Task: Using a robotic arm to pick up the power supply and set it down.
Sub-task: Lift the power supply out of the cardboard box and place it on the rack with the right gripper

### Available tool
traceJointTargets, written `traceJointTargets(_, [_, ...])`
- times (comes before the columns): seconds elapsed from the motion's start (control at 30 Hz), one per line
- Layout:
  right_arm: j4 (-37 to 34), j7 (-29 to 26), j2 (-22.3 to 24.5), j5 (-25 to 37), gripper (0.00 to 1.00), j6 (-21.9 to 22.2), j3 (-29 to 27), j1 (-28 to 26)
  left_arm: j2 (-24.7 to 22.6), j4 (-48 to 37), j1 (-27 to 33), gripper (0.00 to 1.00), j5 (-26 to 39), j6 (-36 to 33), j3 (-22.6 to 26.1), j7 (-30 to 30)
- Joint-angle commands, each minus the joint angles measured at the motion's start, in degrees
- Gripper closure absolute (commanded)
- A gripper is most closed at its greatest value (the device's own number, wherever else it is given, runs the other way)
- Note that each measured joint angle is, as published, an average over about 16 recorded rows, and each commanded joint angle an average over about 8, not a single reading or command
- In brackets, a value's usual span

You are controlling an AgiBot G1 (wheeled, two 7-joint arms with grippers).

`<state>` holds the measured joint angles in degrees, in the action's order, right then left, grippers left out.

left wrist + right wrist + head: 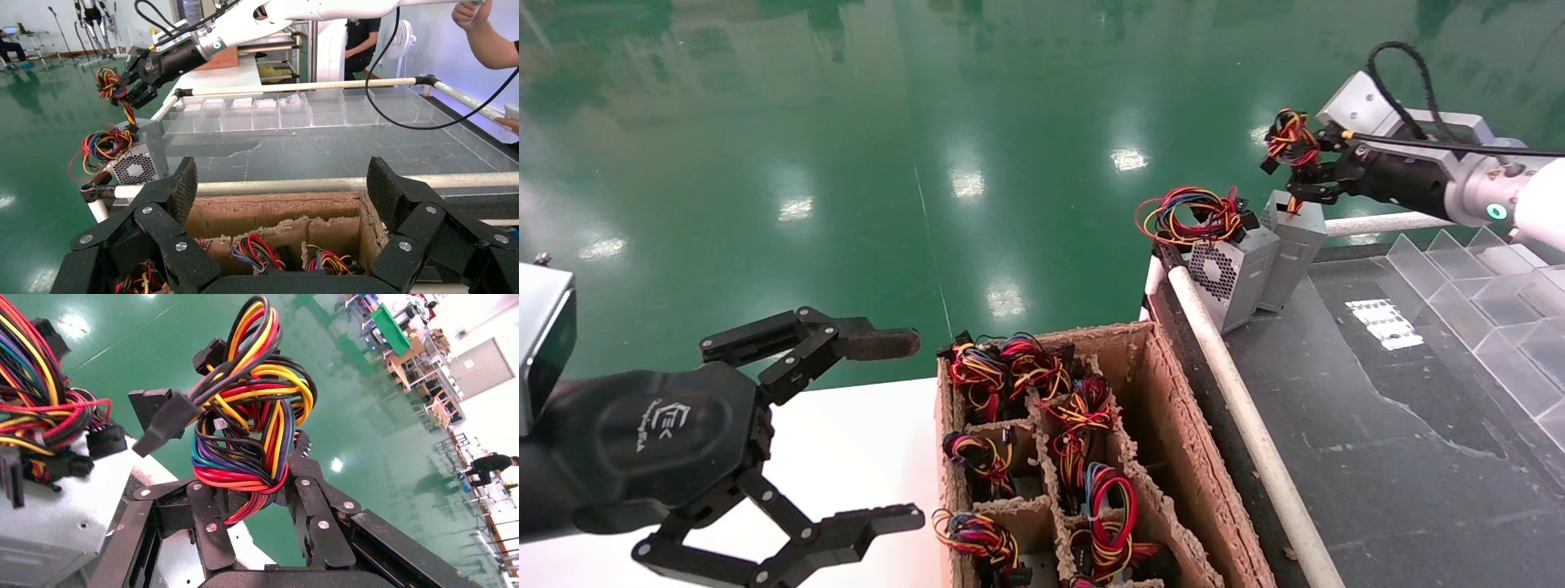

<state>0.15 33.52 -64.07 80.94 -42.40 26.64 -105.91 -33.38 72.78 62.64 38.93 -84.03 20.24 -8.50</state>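
Note:
The power supply point(1294, 245) is a small grey metal box standing on end at the far corner of the dark table point(1385, 457). Its tight red-yellow-orange wire bundle point(1290, 137) rises above it. My right gripper point(1303, 175) reaches in from the right and is shut on that bundle point(251, 416), with the wires pinched between its fingers point(208, 520). From the left wrist view I see the same grip point(138, 82) above the box point(152, 138). My left gripper point(895, 429) hangs open and holds nothing, low at the near left, to the left of the cardboard box point(275, 211).
A second grey box with a round fan grille point(1228, 273) and a loose wire coil touches the power supply. A divided cardboard box point(1164, 408) holds several wire-bundled units. A white rail point(1238, 400) edges the table, and clear divider trays point(1483, 302) line its right side. A person's arm point(489, 37) reaches in.

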Motion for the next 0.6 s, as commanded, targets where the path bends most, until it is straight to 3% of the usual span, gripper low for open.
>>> traceJointTargets(0.03, [-0.1,0.0,0.3,-0.1,1.0,-0.1,-0.1,0.0,0.0,0.0,0.0,0.0,0.0,0.0,0.0,0.0])
traceJointTargets(0.6, [0.5,-0.8,3.3,0.0,1.0,-17.3,0.0,-1.2,0.0,0.0,0.0,0.0,0.0,0.0,0.0,0.0])
